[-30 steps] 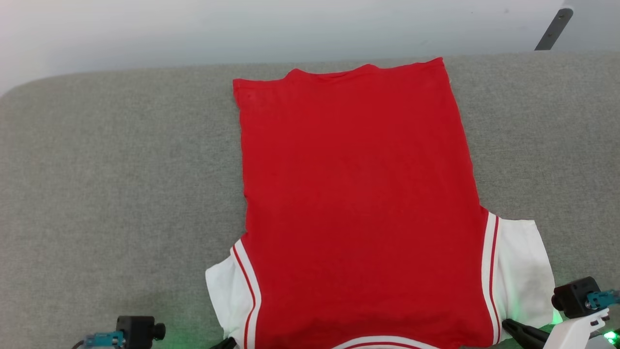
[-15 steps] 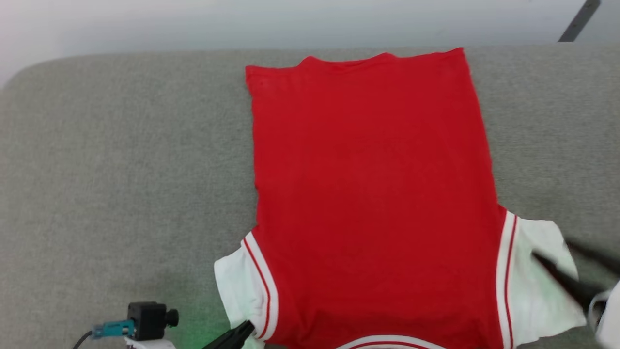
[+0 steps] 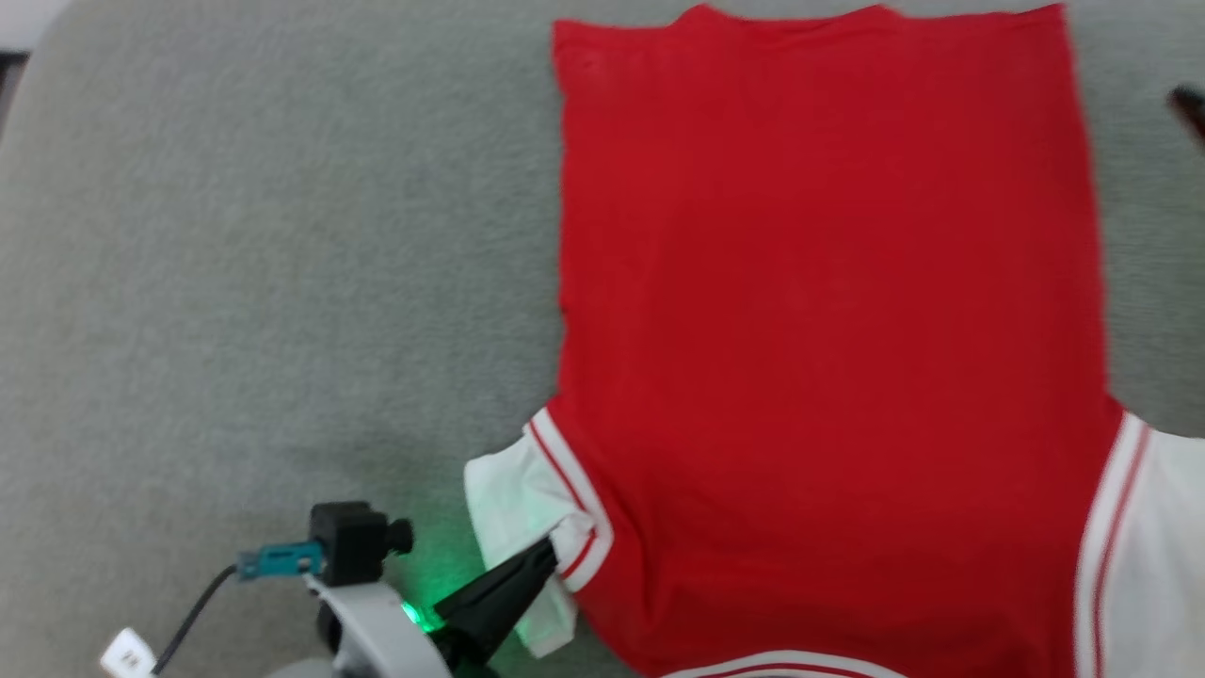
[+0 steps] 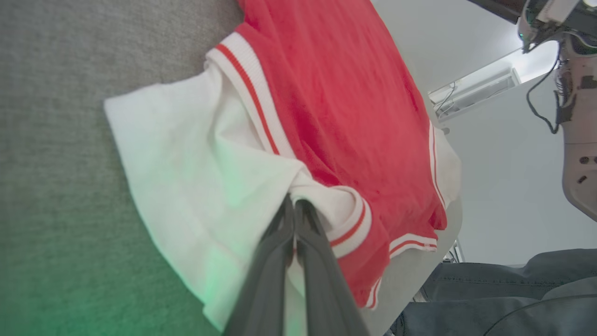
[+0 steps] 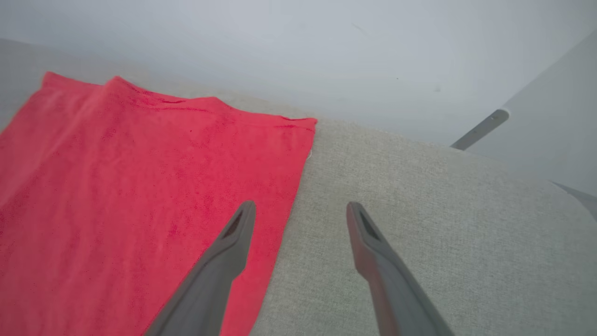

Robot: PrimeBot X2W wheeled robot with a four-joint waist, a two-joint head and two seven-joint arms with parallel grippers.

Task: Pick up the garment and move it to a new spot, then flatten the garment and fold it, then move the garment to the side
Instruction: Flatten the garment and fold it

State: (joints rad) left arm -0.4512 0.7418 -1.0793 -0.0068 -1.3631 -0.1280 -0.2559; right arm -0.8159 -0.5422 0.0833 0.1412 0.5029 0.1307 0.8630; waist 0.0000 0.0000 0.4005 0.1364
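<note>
Operator: Step in hand?

Robot: Folding, by my reading. The garment point(image 3: 828, 330) lies spread flat on the grey table point(image 3: 235, 282), plain red side up. Its hem is toward the table's far edge and its collar end is at the table's near edge. Nothing looks left to smooth, and no fold is laid yet.

Operator: Your jaws?

Robot: My left gripper point(image 3: 541, 565) is clenched on the white sleeve point(image 3: 504, 480) by the table's near edge. I pinch it just beside the striped trim, and the cloth bunches around my fingertips. My right gripper point(image 5: 301, 207) is released, jaws spread wide, hovering above the table toward its far edge. One finger hangs over the garment's red side edge, the other over bare grey cloth. It touches nothing.

Operator: Next move?

Robot: I judge the sleeve must be carried inward, toward the table's middle, and laid on the red body so that side runs straight. That calls for a low lift, lest I drag the whole garment across the table, and a clean release once the sleeve lies flat. The other white sleeve point(image 3: 1163, 546), at the table's right side, wants the same, so my right gripper would first need to come toward the table's near edge.
</note>
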